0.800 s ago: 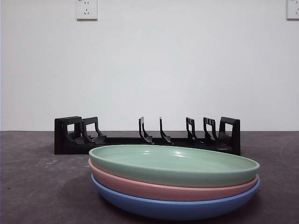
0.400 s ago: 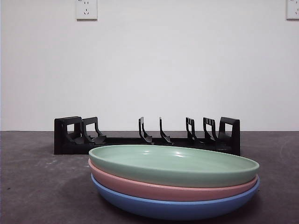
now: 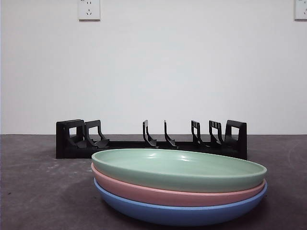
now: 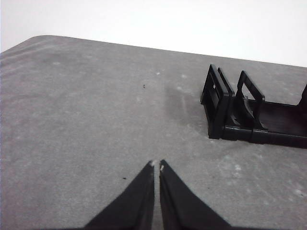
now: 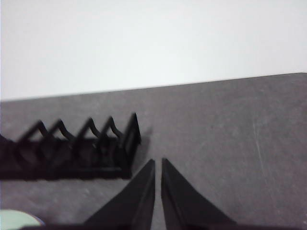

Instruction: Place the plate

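Front view: three plates stacked near the camera on the dark grey table [image 3: 33,191]. Green plate [image 3: 178,168] on top, pink plate [image 3: 158,194] under it, blue plate [image 3: 177,213] at the bottom touching the table. Black plate rack [image 3: 151,141] lies behind the stack, farther away, its slots holding nothing. White wall [image 3: 192,67] behind with two sockets, one top left [image 3: 89,9], one at the top right corner. No arm visible here.

Left wrist view: left gripper [image 4: 156,166] over bare table, jaws pressed together, holding nothing. One end of the rack [image 4: 240,112] sits apart from it.

Right wrist view: blurry. Right gripper [image 5: 158,163] with jaws together, holding nothing, near the rack's [image 5: 72,146] end. A sliver of the green plate [image 5: 19,222] shows at the frame edge.
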`<control>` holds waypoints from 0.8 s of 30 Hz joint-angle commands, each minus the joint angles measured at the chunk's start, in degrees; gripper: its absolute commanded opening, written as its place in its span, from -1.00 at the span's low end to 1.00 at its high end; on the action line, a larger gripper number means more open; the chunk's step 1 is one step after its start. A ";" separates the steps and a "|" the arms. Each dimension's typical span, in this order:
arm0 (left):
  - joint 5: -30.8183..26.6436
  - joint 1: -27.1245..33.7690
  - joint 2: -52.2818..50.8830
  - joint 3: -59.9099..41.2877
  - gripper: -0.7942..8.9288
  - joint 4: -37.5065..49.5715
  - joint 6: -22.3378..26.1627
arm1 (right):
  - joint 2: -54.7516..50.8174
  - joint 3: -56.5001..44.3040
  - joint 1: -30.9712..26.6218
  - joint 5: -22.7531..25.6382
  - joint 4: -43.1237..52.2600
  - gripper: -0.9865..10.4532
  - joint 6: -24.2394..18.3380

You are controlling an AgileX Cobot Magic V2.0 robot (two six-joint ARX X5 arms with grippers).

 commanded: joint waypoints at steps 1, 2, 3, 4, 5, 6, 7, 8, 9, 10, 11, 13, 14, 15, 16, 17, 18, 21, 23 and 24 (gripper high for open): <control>-0.13 -0.02 -0.09 -1.14 -0.81 -0.26 0.55 | -0.15 -3.48 -4.55 -3.50 4.17 -0.79 -4.52; -0.13 -0.02 -0.09 -1.14 -0.81 -0.24 0.55 | -0.15 -4.92 -6.08 -3.72 5.20 -0.79 -5.31; -0.15 -0.02 -0.09 -1.14 -0.81 -0.26 0.55 | -0.15 -5.84 -7.10 -4.11 5.79 -0.79 -5.86; -0.13 -0.02 -0.09 -1.14 -0.81 -0.26 0.55 | -0.15 -6.86 -8.22 -4.87 6.27 -0.79 -6.40; -0.13 -0.02 -0.09 -1.14 -0.81 -0.24 0.55 | -0.15 -7.82 -9.22 -5.07 6.62 -0.79 -6.69; -0.13 -0.02 -0.09 -1.14 -0.81 -0.24 0.55 | -0.15 -8.59 -9.90 -5.07 6.73 -0.79 -6.97; -0.15 -0.02 -0.09 -1.14 -0.81 -0.26 0.55 | -0.15 -9.38 -10.47 -5.14 6.73 -0.79 -7.39; -0.13 -0.02 -0.09 -1.14 -0.81 -0.24 0.55 | -0.15 -10.05 -10.86 -5.40 6.73 -0.79 -7.74; -0.13 -0.02 -0.09 -1.14 -0.81 -0.26 0.55 | -0.15 -10.60 -11.15 -5.97 6.75 -0.79 -8.02; -0.15 -0.02 -0.09 -1.14 -0.81 -0.24 0.55 | -0.15 -11.19 -11.47 -6.49 6.75 -0.79 -8.24; -0.13 -0.02 -0.09 -1.14 -0.81 -0.26 0.55 | -0.15 -11.74 -11.72 -7.26 6.75 -0.79 -8.39; -0.13 -0.02 -0.09 -1.14 -0.81 -0.26 0.55 | -0.15 -12.74 -12.09 -8.59 6.95 -0.79 -8.50; -0.15 -0.02 -0.09 -1.14 -0.81 -0.26 0.55 | -0.15 -13.27 -12.24 -9.25 6.95 -0.79 -8.50; -0.13 -0.02 -0.09 -1.14 -0.81 -0.24 0.55 | -0.15 -13.70 -12.28 -9.66 6.95 -0.79 -8.48; -0.13 -0.02 -0.09 -1.14 -0.81 -0.26 0.55 | -0.15 -14.23 -12.28 -10.12 6.99 -0.79 -8.48; -0.13 -0.02 -0.09 -1.14 -0.81 -0.24 0.55 | -0.15 -14.86 -12.31 -10.45 7.17 -0.79 -8.48; -0.13 -0.02 -0.09 -1.14 -0.81 -0.24 0.55 | -0.15 -15.43 -12.28 -10.49 7.37 -0.79 -8.46; -0.13 -0.02 -0.09 -1.14 -0.81 -0.24 0.55 | -0.17 -16.11 -12.33 -10.80 9.25 -0.79 -8.74; -0.13 -0.02 -0.09 -1.14 -0.81 -0.24 0.55 | -0.17 -16.72 -12.44 -10.80 10.56 -0.79 -8.74; -0.15 -0.02 -0.09 -1.14 -0.81 -0.24 0.55 | -0.17 -16.87 -12.46 -10.56 11.08 -0.79 -8.76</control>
